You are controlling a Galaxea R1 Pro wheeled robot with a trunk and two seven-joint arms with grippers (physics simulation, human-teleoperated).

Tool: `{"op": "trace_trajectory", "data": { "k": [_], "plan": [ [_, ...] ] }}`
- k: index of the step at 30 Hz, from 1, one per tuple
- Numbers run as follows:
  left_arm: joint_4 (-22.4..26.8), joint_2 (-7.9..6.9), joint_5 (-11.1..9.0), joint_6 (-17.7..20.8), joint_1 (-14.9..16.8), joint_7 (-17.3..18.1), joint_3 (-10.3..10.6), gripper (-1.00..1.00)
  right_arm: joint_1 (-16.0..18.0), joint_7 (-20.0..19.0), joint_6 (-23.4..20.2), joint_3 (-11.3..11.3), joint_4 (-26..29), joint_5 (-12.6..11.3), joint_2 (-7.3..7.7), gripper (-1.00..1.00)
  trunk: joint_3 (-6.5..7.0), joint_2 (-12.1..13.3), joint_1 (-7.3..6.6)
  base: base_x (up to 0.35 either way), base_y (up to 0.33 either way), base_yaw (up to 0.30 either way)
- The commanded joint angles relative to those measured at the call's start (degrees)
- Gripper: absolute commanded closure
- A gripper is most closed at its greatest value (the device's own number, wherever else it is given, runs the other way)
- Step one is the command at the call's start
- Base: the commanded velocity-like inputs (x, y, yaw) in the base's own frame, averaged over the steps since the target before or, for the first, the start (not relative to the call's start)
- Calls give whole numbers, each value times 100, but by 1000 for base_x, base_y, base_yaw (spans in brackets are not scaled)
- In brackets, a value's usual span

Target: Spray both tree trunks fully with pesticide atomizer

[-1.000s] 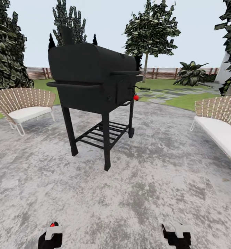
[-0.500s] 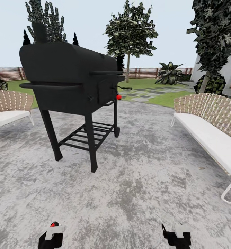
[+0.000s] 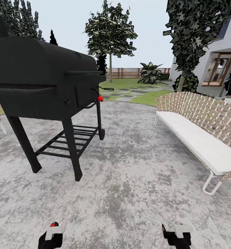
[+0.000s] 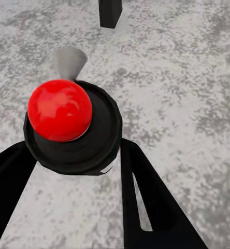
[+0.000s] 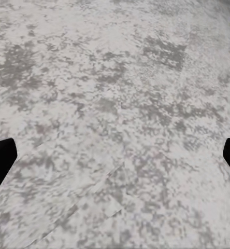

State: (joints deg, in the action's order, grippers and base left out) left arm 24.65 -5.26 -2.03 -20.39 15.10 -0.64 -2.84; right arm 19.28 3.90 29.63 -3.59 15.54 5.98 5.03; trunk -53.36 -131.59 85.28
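A large black barrel-shaped barbecue grill [image 3: 46,79] stands on four legs on the mottled grey stone patio [image 3: 129,180], off to the robot's left. A long wicker bench with a white cushion [image 3: 202,135] sits to the right, well apart from it. Beyond the patio lie the green lawn with grey stepping slabs [image 3: 136,95], a leafy tree with a thin pale trunk [image 3: 110,34] and a brown slatted fence [image 3: 125,72]. The left gripper [image 4: 73,155] clasps a black round-bodied pesticide atomizer with a red ball top [image 4: 60,111], a dark finger on either side of it. The right gripper [image 5: 115,155] hangs over bare paving with its fingers [image 5: 1,161] spread wide, nothing between them.
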Motion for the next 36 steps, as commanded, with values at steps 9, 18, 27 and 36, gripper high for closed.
{"op": "trace_trajectory", "data": {
  "k": [9,18,27,36],
  "plan": [
    [-10,-10,-26,-17,1,-7,3,100,5,14,16,-37,-7,61,-10,-100,-8,-2,2,337,0,-276],
    [-22,-10,-26,-17,1,-7,3,100,5,14,16,-35,-7,61,-11,-100,-9,-2,2,340,0,-29],
    [-38,-21,-26,-17,1,-7,3,100,5,14,16,-36,-7,70,-4,-100,-9,-2,2,338,-11,0],
    [-39,-24,-26,-17,1,-7,3,100,5,14,17,-37,-12,70,-2,-100,-9,-2,2,291,-145,0]
  ]
}}
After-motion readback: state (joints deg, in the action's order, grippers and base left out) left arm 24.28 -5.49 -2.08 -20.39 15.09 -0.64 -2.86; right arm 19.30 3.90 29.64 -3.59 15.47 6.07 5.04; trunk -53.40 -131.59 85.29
